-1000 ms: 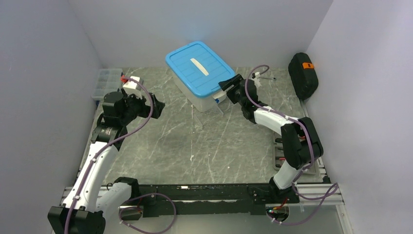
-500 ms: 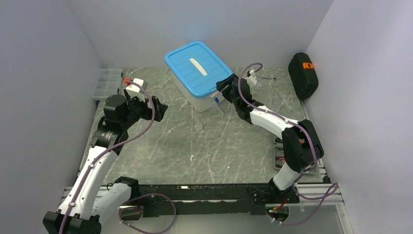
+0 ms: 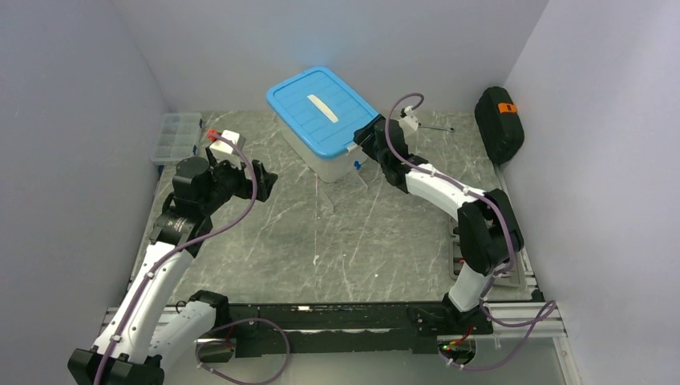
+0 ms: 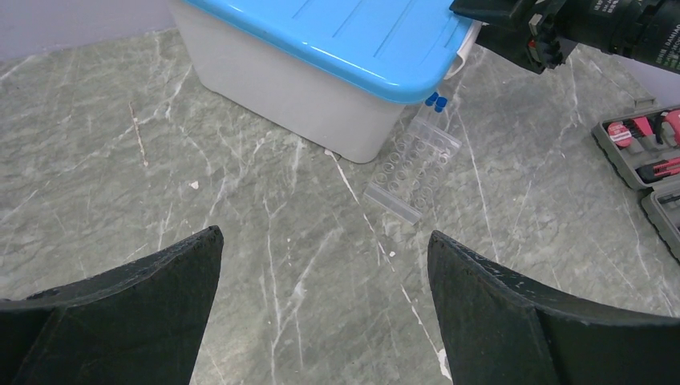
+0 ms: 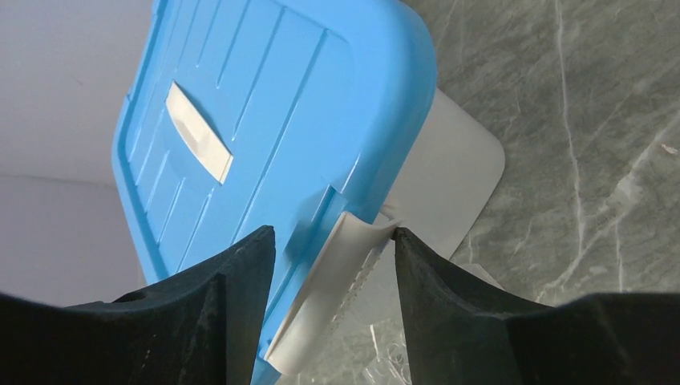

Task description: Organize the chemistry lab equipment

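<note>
A clear plastic tube rack [image 4: 413, 168] lies on the table in front of a white bin with a blue lid [image 4: 321, 48]. It also shows in the top view [image 3: 335, 191]. Blue-capped vials [image 4: 434, 100] sit at the bin's corner. My left gripper [image 4: 325, 233] is open and empty, above bare table short of the rack. My right gripper [image 5: 333, 233] is open, its jaws either side of the bin's white latch [image 5: 337, 281]; the right finger touches the latch edge. A thin tool [image 3: 433, 127] lies back right.
A clear compartment organizer box [image 3: 175, 135] sits at the far left. A black case [image 3: 497, 120] leans against the right wall. A tray of red-handled tools [image 4: 641, 152] lies at the right edge. The bin [image 3: 321, 108] fills the back centre.
My right gripper has moved slightly left at the bin's latch, and the bin has shifted slightly left. My left arm has reached a little further right.
</note>
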`<action>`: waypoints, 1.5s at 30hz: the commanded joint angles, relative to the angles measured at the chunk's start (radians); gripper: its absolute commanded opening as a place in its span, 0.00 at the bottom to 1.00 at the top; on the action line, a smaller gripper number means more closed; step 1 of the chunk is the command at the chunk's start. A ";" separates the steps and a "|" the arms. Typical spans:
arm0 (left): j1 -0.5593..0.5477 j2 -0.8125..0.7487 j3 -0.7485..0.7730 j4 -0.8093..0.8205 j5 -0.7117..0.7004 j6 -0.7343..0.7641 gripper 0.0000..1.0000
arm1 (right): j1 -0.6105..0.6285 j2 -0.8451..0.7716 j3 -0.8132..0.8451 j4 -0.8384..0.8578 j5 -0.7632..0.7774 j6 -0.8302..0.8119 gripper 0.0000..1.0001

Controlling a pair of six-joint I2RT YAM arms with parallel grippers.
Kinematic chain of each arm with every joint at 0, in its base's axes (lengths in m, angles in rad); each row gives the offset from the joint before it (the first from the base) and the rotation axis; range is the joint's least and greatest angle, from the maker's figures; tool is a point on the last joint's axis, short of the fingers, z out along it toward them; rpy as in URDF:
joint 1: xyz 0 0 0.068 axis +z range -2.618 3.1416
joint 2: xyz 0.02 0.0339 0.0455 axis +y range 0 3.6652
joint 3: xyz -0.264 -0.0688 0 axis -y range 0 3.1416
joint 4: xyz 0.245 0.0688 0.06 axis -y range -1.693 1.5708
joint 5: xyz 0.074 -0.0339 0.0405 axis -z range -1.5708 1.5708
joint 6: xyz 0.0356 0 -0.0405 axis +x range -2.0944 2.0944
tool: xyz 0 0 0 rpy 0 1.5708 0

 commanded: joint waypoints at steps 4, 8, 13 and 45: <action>-0.015 -0.026 0.020 0.008 -0.026 0.025 0.99 | 0.006 0.057 0.125 -0.035 -0.024 -0.032 0.57; -0.023 -0.033 0.018 0.006 -0.032 0.028 0.99 | 0.006 0.086 0.182 -0.100 -0.012 -0.064 0.56; -0.034 -0.039 0.018 0.006 -0.041 0.033 0.99 | 0.005 0.115 0.223 -0.144 -0.006 -0.077 0.49; -0.054 -0.048 0.019 -0.004 -0.074 0.047 0.99 | 0.006 0.262 0.454 -0.329 0.079 -0.188 0.21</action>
